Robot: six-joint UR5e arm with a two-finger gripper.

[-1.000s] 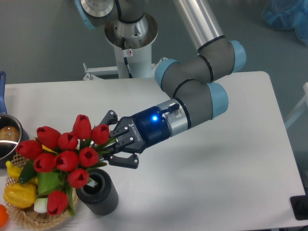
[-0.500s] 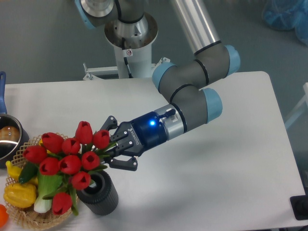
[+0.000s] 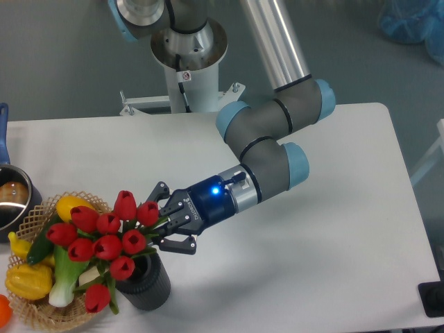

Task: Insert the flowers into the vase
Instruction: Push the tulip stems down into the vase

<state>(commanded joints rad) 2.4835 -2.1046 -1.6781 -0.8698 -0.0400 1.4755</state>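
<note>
Flowers point(image 3: 104, 239) sit directly left of the gripper point(image 3: 158, 223), their green stems running back between the black fingers, which we find clamped on those stems. We count ten red tulip buds in the bunch, with one bud hanging lowest at the near left. The bunch lies tilted, heads pointing left and slightly near, partly over the vase point(image 3: 147, 284) and partly over the wicker basket point(image 3: 28, 313). We cannot tell whether any stem end has entered the vase mouth, as blooms and leaves cover most of it.

We note one vase, a dark ribbed cylinder standing upright near the near edge of the table point(image 3: 326, 229), just below and slightly left of the gripper. One arm reaches in from the far side, its grey and light-blue joints bent above the table, with a blue light lit on the wrist section behind the gripper.

We record a white table with rounded corners on a grey floor, the arm's white pedestal point(image 3: 187, 76) standing just beyond the far edge. One basket sits at the near left corner, holding two yellow peppers point(image 3: 28, 279), a green-and-white leafy vegetable point(image 3: 64, 277) and a dark green item we cannot identify. One metal pot point(image 3: 14, 198) with a blue handle stands at the left edge, cut off by the frame.
</note>
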